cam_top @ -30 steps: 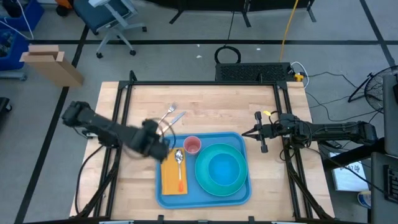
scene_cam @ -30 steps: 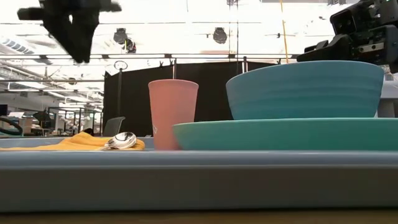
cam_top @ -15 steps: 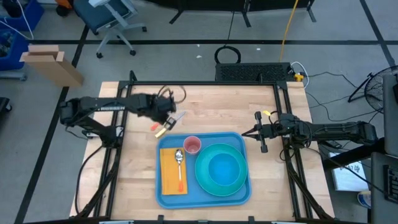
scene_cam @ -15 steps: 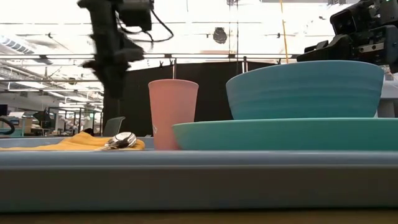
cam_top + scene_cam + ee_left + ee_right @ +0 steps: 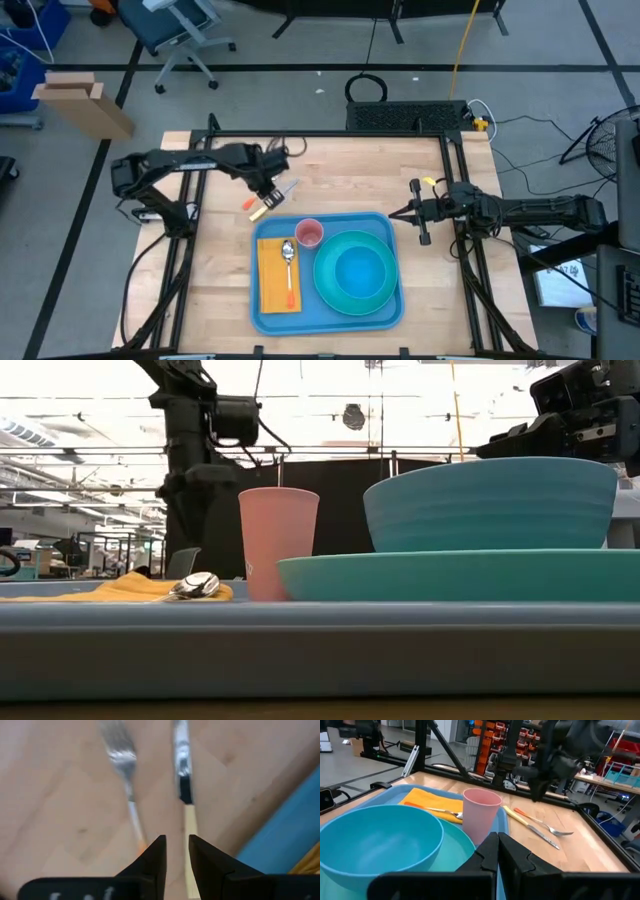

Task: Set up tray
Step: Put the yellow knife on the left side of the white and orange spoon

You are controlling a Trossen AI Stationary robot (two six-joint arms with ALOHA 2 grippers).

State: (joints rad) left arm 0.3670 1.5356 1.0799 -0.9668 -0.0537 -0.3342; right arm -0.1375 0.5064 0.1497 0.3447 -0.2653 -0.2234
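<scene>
The light-blue tray [image 5: 350, 221] lies on the near half of the wooden table. It holds a yellow-orange napkin [image 5: 273, 285] with a spoon [image 5: 289, 262] on it, a pink cup [image 5: 310, 233], and a blue bowl [image 5: 360, 272] on a teal plate [image 5: 335, 290]. A fork [image 5: 122, 765] and a yellow-handled knife [image 5: 184, 775] lie side by side on the wood, just past the tray's far left corner. My left gripper [image 5: 266, 186] points down above their handles. It is open by a narrow gap [image 5: 176, 854] and holds nothing. My right gripper [image 5: 423, 222] waits shut to the right of the tray.
The table's black frame rails [image 5: 320, 133] run along its far, left and right edges. Bare wood [image 5: 360, 175] lies between the tray and the far edge. Beyond the table stand a cardboard box [image 5: 80, 100] and a chair [image 5: 180, 30].
My left gripper has swung from above the tray's left edge toward the far edge, to above the fork and knife. On the way it has sunk, rolled about its own axis and come to point down. Nothing on the table has moved.
</scene>
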